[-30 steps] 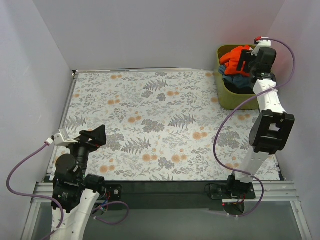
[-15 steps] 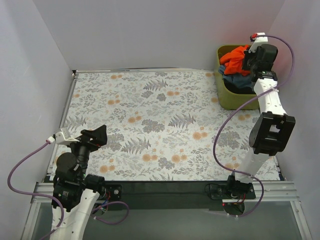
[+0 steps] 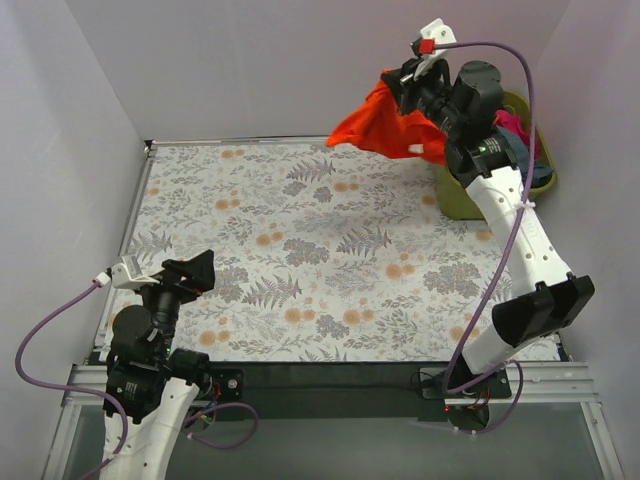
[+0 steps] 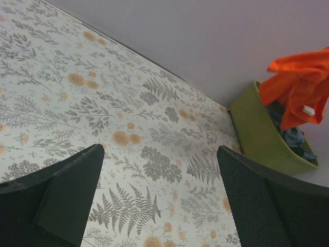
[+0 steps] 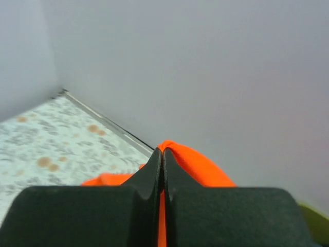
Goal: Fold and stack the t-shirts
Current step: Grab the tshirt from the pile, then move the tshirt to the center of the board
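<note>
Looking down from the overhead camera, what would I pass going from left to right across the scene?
Left gripper, open, near the front → orange-red t-shirt, held up in the air → olive-green basket at the far right.

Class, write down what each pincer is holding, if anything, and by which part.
The right pincer is shut on a fold of the orange-red t-shirt; which part of the shirt cannot be told. The left pincer is open, holding nothing.

Right gripper [image 3: 397,93] clamps orange-red t-shirt [image 3: 372,127], hanging above desk [image 3: 300,230] far right corner, beside olive basket [image 3: 458,197].
</note>
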Robot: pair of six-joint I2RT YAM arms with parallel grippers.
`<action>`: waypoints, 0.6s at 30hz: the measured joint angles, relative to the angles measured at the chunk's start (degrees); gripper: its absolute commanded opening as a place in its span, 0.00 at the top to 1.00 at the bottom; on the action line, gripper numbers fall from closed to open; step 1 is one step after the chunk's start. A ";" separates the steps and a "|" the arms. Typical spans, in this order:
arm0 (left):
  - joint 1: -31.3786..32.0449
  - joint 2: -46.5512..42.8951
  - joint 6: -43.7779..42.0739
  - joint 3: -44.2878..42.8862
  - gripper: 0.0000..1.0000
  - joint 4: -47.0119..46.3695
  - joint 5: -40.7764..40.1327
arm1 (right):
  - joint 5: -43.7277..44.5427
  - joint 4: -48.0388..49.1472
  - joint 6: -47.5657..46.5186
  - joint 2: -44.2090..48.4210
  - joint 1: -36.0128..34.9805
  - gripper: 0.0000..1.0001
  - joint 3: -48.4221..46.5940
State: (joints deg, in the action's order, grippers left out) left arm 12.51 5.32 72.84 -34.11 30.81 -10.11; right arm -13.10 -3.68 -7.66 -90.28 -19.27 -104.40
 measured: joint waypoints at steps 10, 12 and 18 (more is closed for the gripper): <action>0.00 0.00 -0.15 0.02 0.15 -0.02 0.26 | -11.63 4.68 7.72 -3.65 -13.14 0.99 -11.98; 0.00 0.00 -0.20 0.02 0.15 -0.02 0.28 | -12.81 5.99 8.79 -3.56 -13.99 0.99 -10.47; -0.02 0.52 -1.05 0.57 0.15 -1.09 1.20 | -7.76 11.13 9.09 6.05 -14.01 0.99 18.12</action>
State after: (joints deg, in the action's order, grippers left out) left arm 12.49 5.85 71.79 -33.54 29.71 -8.91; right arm -20.86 7.44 1.43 -84.23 -33.28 -86.28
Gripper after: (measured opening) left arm 0.854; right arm 0.021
